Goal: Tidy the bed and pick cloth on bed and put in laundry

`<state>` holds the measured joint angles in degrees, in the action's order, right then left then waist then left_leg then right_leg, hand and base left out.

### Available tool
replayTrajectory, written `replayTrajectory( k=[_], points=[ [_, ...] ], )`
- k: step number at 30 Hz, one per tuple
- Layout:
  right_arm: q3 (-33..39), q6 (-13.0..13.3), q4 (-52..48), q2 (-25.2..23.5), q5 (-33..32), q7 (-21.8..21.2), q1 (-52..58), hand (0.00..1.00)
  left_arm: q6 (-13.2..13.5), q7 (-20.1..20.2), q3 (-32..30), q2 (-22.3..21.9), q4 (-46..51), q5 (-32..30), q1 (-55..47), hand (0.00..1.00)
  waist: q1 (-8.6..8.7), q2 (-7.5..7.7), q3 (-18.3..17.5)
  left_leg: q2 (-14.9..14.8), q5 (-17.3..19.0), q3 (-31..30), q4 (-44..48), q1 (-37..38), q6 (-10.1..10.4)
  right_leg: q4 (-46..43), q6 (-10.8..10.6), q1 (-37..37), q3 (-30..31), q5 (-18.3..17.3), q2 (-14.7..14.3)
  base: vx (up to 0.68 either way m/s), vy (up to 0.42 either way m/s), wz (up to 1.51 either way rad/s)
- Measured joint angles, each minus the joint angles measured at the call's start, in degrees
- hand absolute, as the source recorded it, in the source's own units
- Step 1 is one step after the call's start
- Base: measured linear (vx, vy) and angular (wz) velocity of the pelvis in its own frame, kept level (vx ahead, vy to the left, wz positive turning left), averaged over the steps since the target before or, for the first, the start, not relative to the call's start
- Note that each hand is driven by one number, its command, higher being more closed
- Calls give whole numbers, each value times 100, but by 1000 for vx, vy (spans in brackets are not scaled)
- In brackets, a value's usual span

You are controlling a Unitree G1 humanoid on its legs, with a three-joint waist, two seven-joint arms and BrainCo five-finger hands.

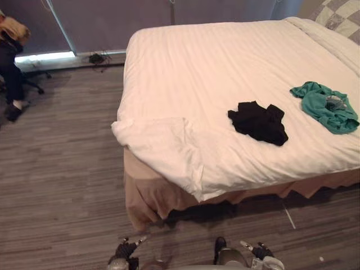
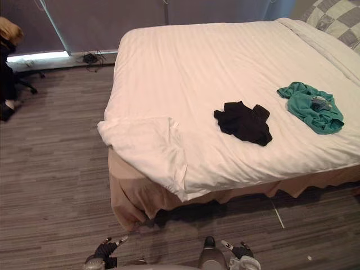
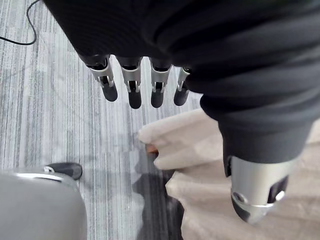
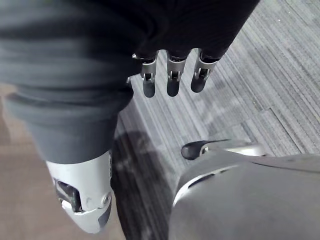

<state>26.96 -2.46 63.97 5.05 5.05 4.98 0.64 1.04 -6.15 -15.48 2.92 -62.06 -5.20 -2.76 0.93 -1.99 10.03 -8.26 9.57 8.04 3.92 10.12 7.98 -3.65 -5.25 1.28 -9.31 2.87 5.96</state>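
Note:
A black cloth (image 1: 260, 122) lies crumpled on the white bed cover (image 1: 225, 67) near the bed's foot edge. A teal cloth (image 1: 326, 106) lies further right on the same cover. The cover's near left corner (image 1: 160, 140) is folded back and rumpled. My left hand (image 1: 125, 252) hangs low over the floor at the bottom of the eye views, fingers (image 3: 130, 87) straight and holding nothing. My right hand (image 1: 260, 253) hangs likewise at the bottom right, its fingers (image 4: 170, 80) straight and empty. Both hands are well short of the bed.
A tan bed skirt (image 1: 152, 194) drops to the striped grey carpet (image 1: 56, 169). A checked pillow (image 1: 337, 16) lies at the bed's far right. A person on an office chair (image 1: 11, 62) is at the far left. Cables (image 1: 97, 58) lie by the wall.

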Motion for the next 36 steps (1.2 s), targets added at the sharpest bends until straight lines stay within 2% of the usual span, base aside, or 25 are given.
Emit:
replayTrajectory(
  k=[1, 3, 6, 9, 12, 16, 18, 21, 23, 26, 29, 31, 32, 36],
  points=[
    [18, -3, 0, -18, -3, 22, 15, 0, 1, -16, -300, 16, 140, 75, 4, 0, -13, -24, -14, -95, -47, 7, -10, -7, 13, 119, 70, -60, -43, 33, -107, 62, -149, 9],
    [17, 0, -11, -16, -8, 23, 58, 0, -1, -38, -568, 98, 446, 146, -12, 0, -15, 25, 5, -138, -103, 1, -14, -55, 54, 235, 121, -101, -100, 66, -147, 5, -89, 12],
    [0, 47, -108, -21, -14, 76, 252, 0, 29, -201, -780, 474, 1709, 327, -138, 0, -40, 22, 1, -174, -143, -11, -72, -148, 54, 395, 193, -106, -175, 144, -190, -29, -46, 15],
    [-6, 216, -407, -14, -13, 135, 633, 0, 418, -651, -1193, 1176, 3175, 367, -153, 0, -31, -80, -22, -152, -182, 26, -192, -211, 43, 669, 196, -114, -181, 321, -196, -36, -7, 1],
    [2, 214, -485, 27, -13, 146, 909, 0, 712, -1088, -1565, 1559, 3927, 489, 81, 0, -14, -220, -50, -114, -182, 72, -195, -237, 42, 935, 188, -197, -163, 489, -189, -23, 3, -5],
    [8, 213, -545, 55, -12, 141, 997, 0, 806, -1279, -1525, 1708, 4554, 479, 453, 0, 74, -343, -11, -92, -181, 144, -205, -257, 42, 935, 182, -131, -129, 512, -184, -23, 2, -8],
    [23, 218, -724, 73, -13, 139, 982, 0, 823, -1297, -1325, 1845, 4709, 452, 701, 0, 135, -381, 27, -77, -181, 287, -199, -383, 43, 935, 205, 82, -4, 586, -189, -47, 0, -30],
    [25, 223, -747, 156, -13, 136, 905, 0, 822, -1300, -909, 1936, 4783, 444, 1168, 0, 139, -384, 79, -27, -183, 436, -66, -758, 43, 911, 215, 509, 200, 711, -184, -64, -13, -32],
    [25, 211, -743, 242, -24, 148, 590, 0, 814, -1276, -378, 2081, 4802, 231, 1753, 0, 193, -368, 439, -1, -182, 646, 109, -1034, 39, 634, 224, 969, 448, 721, -173, -95, -25, -48],
    [-12, 217, -763, 264, -87, 186, 145, 0, 754, -1273, 231, 2170, 4725, -75, 2499, 0, 316, -296, 798, 16, -147, 838, 366, -1459, -7, 321, 233, 1569, 684, 726, -153, -120, -44, -38],
    [-228, 245, -960, 280, -230, 273, -193, 0, 589, -1258, 745, 2226, 4075, -289, 3254, 0, 487, -252, 1220, -47, -15, 1028, 709, -1742, -47, 136, 251, 1915, 918, 742, -175, -71, -31, -33],
    [-406, 324, -1091, 284, -292, 345, -283, 0, 432, -1252, 1082, 2257, 3590, -426, 3704, 0, 487, -225, 1398, -95, 66, 1141, 954, -1958, -48, 17, 265, 2149, 1030, 753, -213, -88, -64, -32],
    [-505, 363, -1161, 279, -338, 384, -285, 0, 393, -1248, 1252, 2269, 3315, -468, 3939, 100, 487, -223, 1500, -142, 113, 1179, 1067, -2020, -58, -64, 265, 2235, 1084, 753, -233, -64, -45, -18],
    [-719, 412, -1332, 257, -351, 495, -285, 0, 275, -1266, 1550, 2545, 2590, -767, 4470, 100, 474, -186, 1666, -305, 311, 1266, 1462, -2169, -59, -231, 261, 2346, 1130, 735, -312, -76, -33, -13]
  ],
)
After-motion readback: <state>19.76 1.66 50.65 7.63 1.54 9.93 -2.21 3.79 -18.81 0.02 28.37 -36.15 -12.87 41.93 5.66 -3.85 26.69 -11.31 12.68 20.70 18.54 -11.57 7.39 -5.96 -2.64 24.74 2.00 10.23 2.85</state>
